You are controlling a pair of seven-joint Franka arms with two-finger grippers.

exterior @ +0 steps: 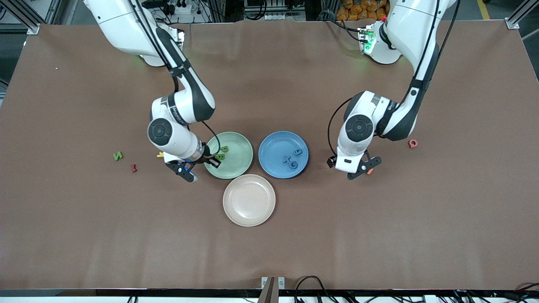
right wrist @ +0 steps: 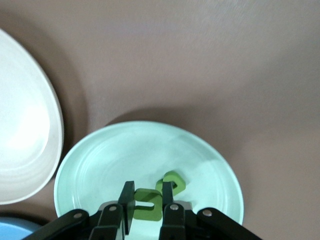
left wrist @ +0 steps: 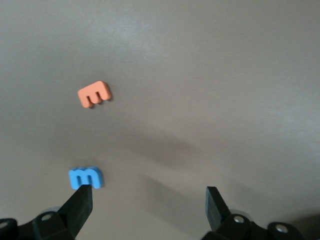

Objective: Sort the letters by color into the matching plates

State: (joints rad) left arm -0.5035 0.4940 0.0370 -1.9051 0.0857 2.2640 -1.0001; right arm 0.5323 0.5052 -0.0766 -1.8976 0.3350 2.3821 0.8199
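Observation:
My right gripper (exterior: 215, 160) (right wrist: 148, 197) is shut on a flat green letter (exterior: 220, 157) (right wrist: 147, 204), low over the mint green plate (exterior: 236, 162) (right wrist: 115, 160). A second green piece (exterior: 225, 148) (right wrist: 173, 181) lies in that plate beside it. The blue plate (exterior: 273, 147) holds three blue pieces (exterior: 293, 164). Over bare table at the left arm's end, my left gripper (exterior: 358, 171) (left wrist: 148, 195) stands open. A blue letter m (left wrist: 86, 177) lies just off one fingertip. A green N (exterior: 118, 156) lies on the table toward the right arm's end.
A beige-pink plate (exterior: 249, 200) (right wrist: 25, 135) sits nearer the front camera than the other two plates. An orange E (exterior: 369, 171) (left wrist: 94, 93) lies by the left gripper. Red pieces (exterior: 413, 143) (exterior: 134, 168) and a yellow one (exterior: 160, 154) lie loose.

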